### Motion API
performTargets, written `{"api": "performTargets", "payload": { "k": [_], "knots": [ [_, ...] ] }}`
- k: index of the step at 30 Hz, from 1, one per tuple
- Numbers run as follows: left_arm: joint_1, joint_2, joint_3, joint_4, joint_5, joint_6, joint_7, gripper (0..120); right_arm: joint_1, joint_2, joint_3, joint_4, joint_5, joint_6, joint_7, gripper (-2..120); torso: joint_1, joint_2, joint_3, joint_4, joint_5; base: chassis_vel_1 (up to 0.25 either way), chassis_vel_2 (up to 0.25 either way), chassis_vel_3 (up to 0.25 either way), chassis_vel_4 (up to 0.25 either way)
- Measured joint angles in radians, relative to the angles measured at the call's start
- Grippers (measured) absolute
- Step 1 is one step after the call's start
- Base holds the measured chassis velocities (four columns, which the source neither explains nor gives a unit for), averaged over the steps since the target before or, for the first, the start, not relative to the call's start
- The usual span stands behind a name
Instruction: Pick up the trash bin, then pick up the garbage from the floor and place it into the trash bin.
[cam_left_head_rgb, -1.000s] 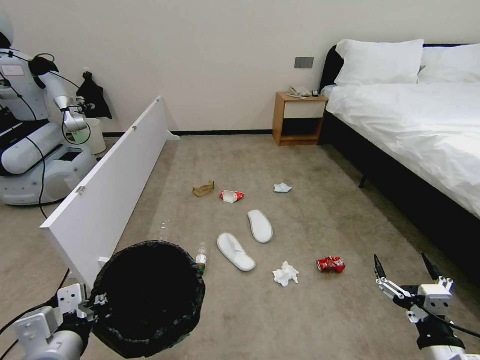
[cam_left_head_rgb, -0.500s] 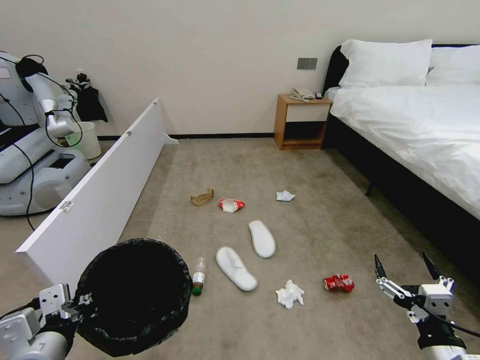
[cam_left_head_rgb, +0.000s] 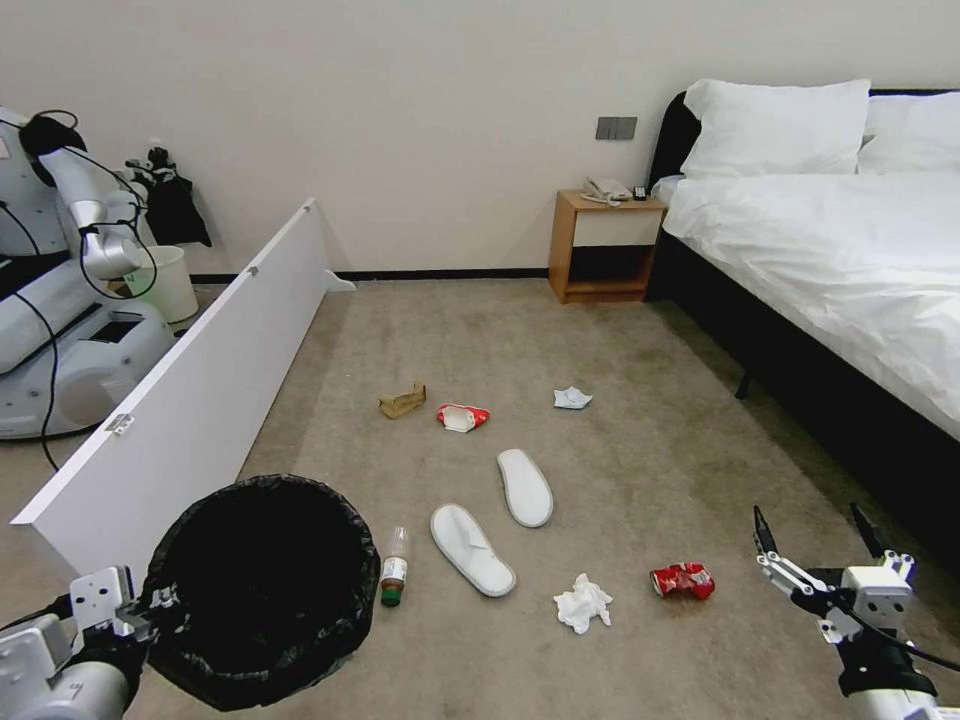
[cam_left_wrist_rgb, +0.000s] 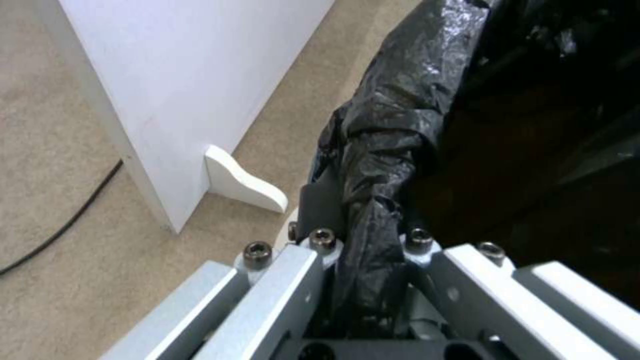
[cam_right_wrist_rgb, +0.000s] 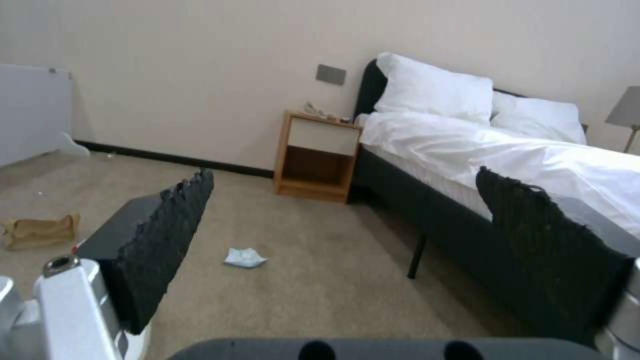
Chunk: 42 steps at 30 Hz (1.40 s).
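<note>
at lower left of the frame our left gripper (cam_left_head_rgb: 150, 606) clamps the trash bin (cam_left_head_rgb: 262, 590) by its rim, while our right gripper (cam_left_head_rgb: 820, 548) hangs spread at lower right near the red can (cam_left_head_rgb: 683, 580).

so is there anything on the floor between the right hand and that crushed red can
Nothing visible. The open right hand hangs above bare carpet, and the crushed red can lies a short way toward the robot's left of it, with only carpet between.
</note>
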Motion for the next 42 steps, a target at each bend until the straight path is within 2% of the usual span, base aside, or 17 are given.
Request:
{"api": "performTargets", "payload": {
  "k": [21,42],
  "knots": [
    [-0.001,0.001,-0.006,-0.001,-0.013,0.000,-0.003,3,-0.001,0.005,0.000,-0.001,0.003,0.004,-0.013,100,0.000,0.000,0.000,0.0000,0.0000,0.000,0.000,0.000,0.000],
    [-0.004,0.003,-0.009,-0.002,-0.016,0.000,-0.004,3,-0.003,0.006,0.002,0.006,0.008,0.006,-0.021,100,0.000,0.000,0.000,-0.0001,0.0000,-0.089,0.086,0.086,-0.091]
  ]
}}
